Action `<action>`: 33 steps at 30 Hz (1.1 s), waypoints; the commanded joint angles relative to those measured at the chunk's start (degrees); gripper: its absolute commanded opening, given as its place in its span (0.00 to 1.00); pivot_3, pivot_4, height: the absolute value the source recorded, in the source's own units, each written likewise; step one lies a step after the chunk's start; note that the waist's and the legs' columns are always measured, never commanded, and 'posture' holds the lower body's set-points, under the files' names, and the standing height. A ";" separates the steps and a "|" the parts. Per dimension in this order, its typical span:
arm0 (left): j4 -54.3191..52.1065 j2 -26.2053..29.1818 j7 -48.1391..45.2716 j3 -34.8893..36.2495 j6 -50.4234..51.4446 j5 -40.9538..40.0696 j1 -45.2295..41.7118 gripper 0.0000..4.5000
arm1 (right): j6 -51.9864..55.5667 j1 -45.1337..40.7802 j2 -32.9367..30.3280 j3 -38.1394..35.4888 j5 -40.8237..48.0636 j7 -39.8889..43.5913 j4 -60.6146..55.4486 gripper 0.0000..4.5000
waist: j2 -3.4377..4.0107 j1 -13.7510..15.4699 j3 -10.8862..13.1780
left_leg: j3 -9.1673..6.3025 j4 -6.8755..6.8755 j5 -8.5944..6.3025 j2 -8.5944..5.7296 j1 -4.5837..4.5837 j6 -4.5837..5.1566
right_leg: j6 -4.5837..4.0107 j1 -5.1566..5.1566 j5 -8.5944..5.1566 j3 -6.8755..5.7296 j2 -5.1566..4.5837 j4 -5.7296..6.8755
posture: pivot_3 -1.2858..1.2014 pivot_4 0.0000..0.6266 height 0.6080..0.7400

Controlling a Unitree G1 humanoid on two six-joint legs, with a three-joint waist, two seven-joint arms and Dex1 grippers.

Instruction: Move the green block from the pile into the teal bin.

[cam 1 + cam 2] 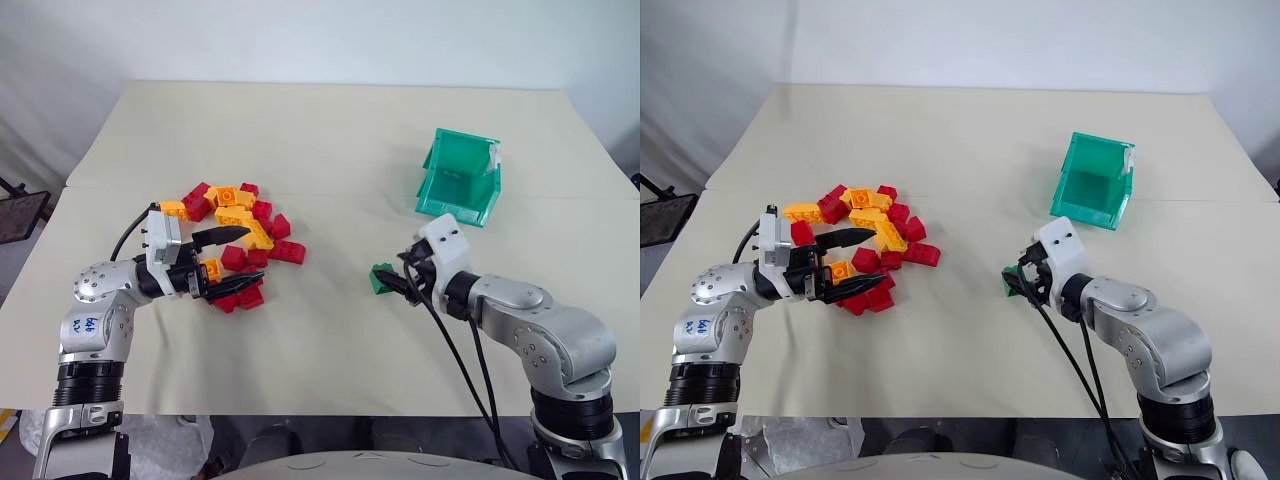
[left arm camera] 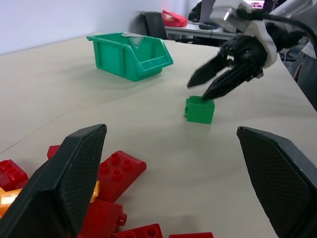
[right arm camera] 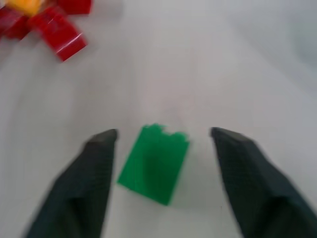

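Right end effector (image 3: 161, 136) open, straddling green block (image 3: 154, 163) on table; left end effector (image 1: 232, 262) open over pile (image 1: 240, 215)

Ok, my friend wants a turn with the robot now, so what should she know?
Left gripper: open, empty, hovering at the pile of red and yellow-orange plastic studded bricks.
Right gripper: open, its fingers either side of the small green plastic studded brick, not gripping it.
The green brick lies on the table, away from the pile, short of the teal plastic open-front bin.
Done: brick out of the pile.
Left: grip it, carry it to the bin, drop it in.
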 commanded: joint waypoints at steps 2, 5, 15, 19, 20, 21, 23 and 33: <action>-1.21 0.55 0.19 1.25 -1.09 -1.24 0.10 1.00 | 9.34 -2.16 5.17 -3.06 -0.37 -6.14 -4.38 0.88 | 0.00 -0.06 0.00 | -0.02 -0.01 0.00 0.01 0.00 0.00 | 0.00 -0.02 0.00 0.01 0.01 0.03 | 0.52 0.24 1.00; -0.85 0.41 0.31 1.03 -1.32 -1.06 -0.19 1.00 | 11.96 -2.40 7.50 -2.22 -1.12 -7.58 -4.02 0.88 | 0.01 -0.06 0.00 | -0.01 -0.01 0.00 0.00 -0.01 0.00 | -0.01 -0.04 0.00 0.02 0.00 0.02 | 0.52 0.24 1.00; -0.32 -0.09 0.79 0.56 -1.63 -0.82 -0.99 1.00 | 10.03 -2.01 9.30 2.13 -3.61 -8.18 1.35 0.88 | 0.02 -0.98 0.00 | 0.01 -0.08 0.00 -0.06 -0.02 0.00 | -0.01 -0.06 0.00 0.02 0.02 0.01 | 0.52 0.24 1.00; 0.04 -0.20 0.83 0.40 -2.01 -0.67 -1.14 1.00 | 8.49 -1.79 8.31 3.87 -4.62 -7.93 0.87 0.69 | 0.02 -1.26 0.00 | 0.02 -0.10 0.00 -0.05 -0.01 0.00 | -0.01 -0.07 0.00 0.03 0.03 0.00 | 0.52 0.24 1.00; 0.07 -0.26 0.83 0.45 -2.01 -0.81 -1.14 1.00 | 8.70 -2.26 7.91 3.04 -4.37 -7.48 0.18 0.60 | 0.02 -1.26 0.00 | 0.02 -0.10 0.00 -0.05 -0.01 0.00 | -0.01 -0.08 0.00 0.04 0.04 -0.01 | 0.52 0.24 1.00; 0.24 -0.28 0.82 0.43 -2.14 -0.78 -1.17 1.00 | 8.98 -2.67 7.41 1.98 -3.88 -6.80 -0.57 0.54 | 0.02 -1.21 0.00 | 0.03 -0.10 0.00 -0.05 -0.01 0.00 | -0.01 -0.08 0.00 0.04 0.04 -0.01 | 0.52 0.24 1.00; 0.49 -0.31 0.83 0.38 -2.29 -0.69 -1.27 1.00 | 9.38 -3.13 6.92 0.67 -3.27 -5.93 -1.29 0.38 | 0.02 -1.12 0.00 | 0.02 -0.10 0.00 -0.04 -0.02 0.00 | -0.01 -0.08 0.00 0.04 0.02 -0.01 | 0.52 0.24 1.00; 1.74 -3.70 1.04 -3.49 -2.04 0.02 -4.09 1.00 | -6.31 -16.62 -5.68 -3.53 -7.45 1.82 17.23 0.33 | 0.04 -1.14 0.03 | 0.12 -0.07 0.00 -0.11 -0.03 0.02 | 0.01 -0.13 0.01 0.13 -0.01 0.02 | 0.52 0.24 1.00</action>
